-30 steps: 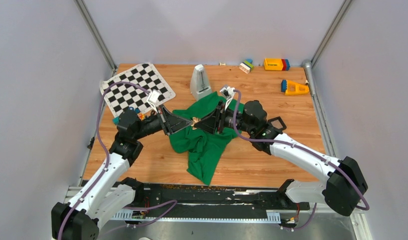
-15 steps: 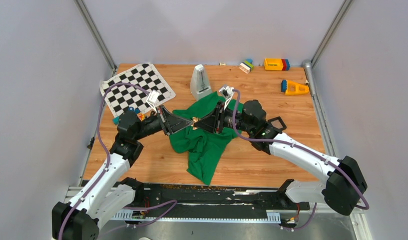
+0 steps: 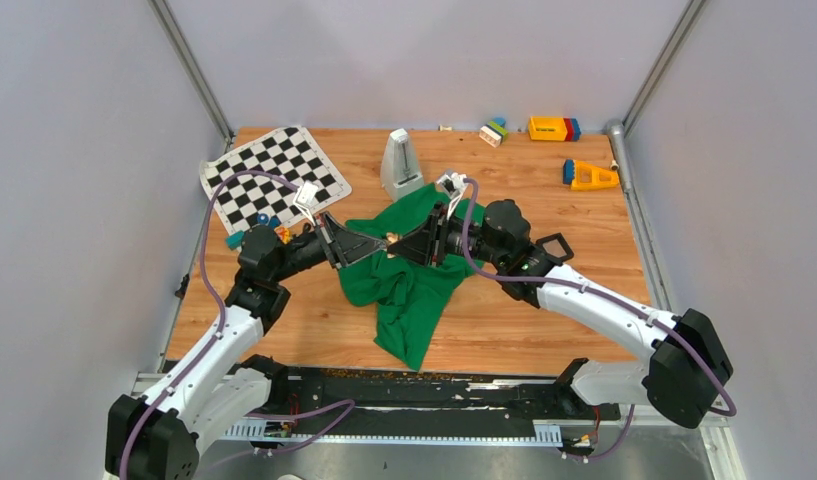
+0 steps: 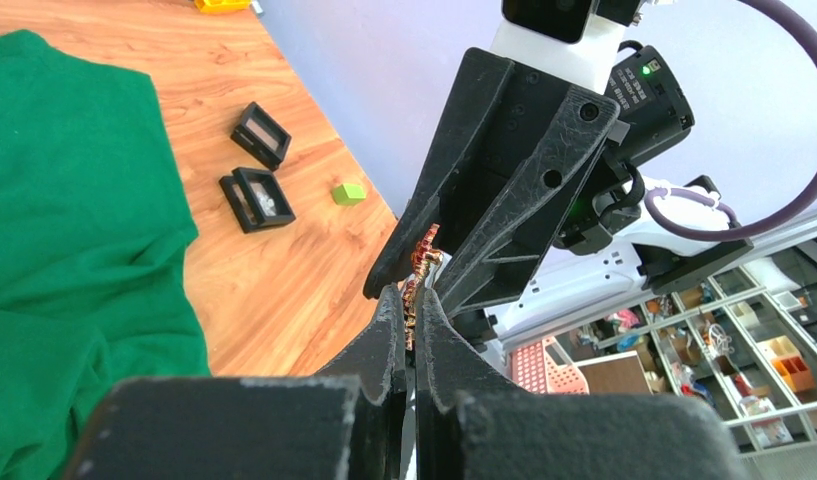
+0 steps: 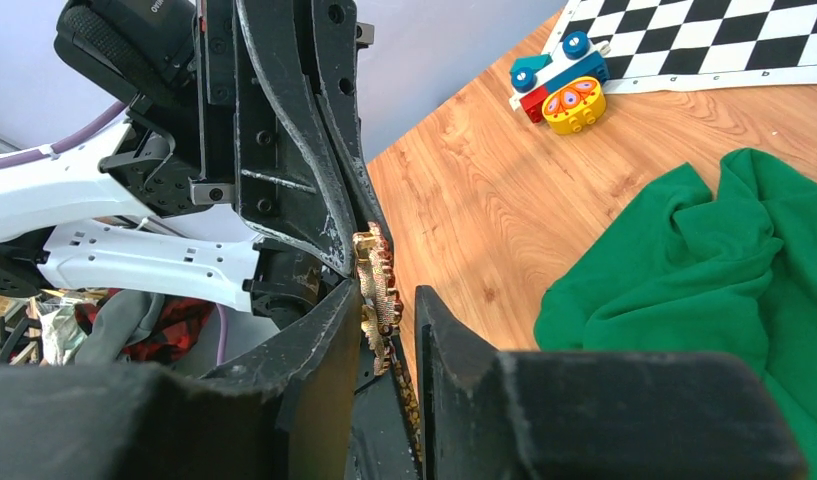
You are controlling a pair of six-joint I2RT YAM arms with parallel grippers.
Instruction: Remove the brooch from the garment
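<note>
The green garment (image 3: 409, 290) lies crumpled mid-table; it also shows in the left wrist view (image 4: 64, 200) and the right wrist view (image 5: 704, 260). The brooch (image 3: 391, 241), a small gold and red piece, is held in the air above it, free of the cloth. My left gripper (image 3: 383, 243) is shut on the brooch (image 4: 422, 265), pinching its near end (image 4: 409, 295). My right gripper (image 3: 398, 243) meets it tip to tip. Its jaws stand around the brooch (image 5: 374, 285), with a gap on one side (image 5: 389, 300).
A chequered mat (image 3: 274, 175) lies at the back left with a small toy car (image 3: 259, 225) by it. A grey metronome (image 3: 401, 162) stands behind the garment. Toy blocks (image 3: 554, 128) and an orange piece (image 3: 589, 176) are at the back right. Black square frames (image 4: 254, 195) lie right of the garment.
Both arms have shifted only slightly. The grippers stay tip to tip above the garment with the brooch between them.
</note>
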